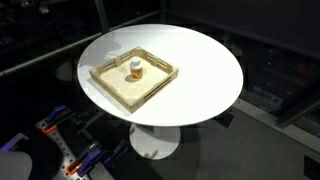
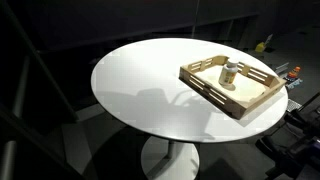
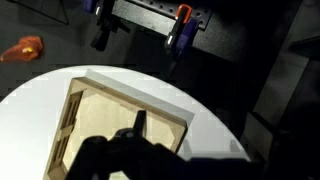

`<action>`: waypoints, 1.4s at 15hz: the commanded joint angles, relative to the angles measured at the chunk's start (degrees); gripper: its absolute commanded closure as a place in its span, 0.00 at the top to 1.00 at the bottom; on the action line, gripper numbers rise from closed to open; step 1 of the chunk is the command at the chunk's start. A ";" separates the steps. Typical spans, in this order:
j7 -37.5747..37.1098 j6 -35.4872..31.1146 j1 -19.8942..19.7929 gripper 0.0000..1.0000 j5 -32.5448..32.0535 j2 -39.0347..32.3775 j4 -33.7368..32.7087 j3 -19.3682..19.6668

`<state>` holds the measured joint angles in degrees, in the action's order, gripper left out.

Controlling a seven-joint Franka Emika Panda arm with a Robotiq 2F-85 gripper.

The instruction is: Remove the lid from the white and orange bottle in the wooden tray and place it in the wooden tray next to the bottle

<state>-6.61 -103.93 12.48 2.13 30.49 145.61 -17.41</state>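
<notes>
The wooden tray (image 1: 108, 80) lies on the round white table in both exterior views (image 2: 255, 100). The white and orange bottle (image 1: 135, 72) stands upright near the tray's middle (image 2: 230, 75), with the lid (image 1: 135, 63) on top of it (image 2: 231, 65). No arm shows in either exterior view. In the wrist view the tray (image 3: 125, 100) lies below the camera, and the gripper (image 3: 135, 140) is a dark shape over its near part with one finger tip showing. The bottle and lid are not visible there. I cannot tell whether the jaws are open or shut.
The white table (image 1: 200, 60) has a single pedestal foot (image 2: 170, 160). Orange and blue clamps sit on a metal rail and show beyond the table in the wrist view (image 3: 180, 18). An orange object (image 3: 25, 48) lies on the floor.
</notes>
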 commanded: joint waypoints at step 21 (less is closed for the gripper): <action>-7.23 -5.44 -3.66 1.00 -5.44 -10.94 -10.01 0.77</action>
<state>-10.47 -107.91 10.20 -0.89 24.29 139.47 -17.00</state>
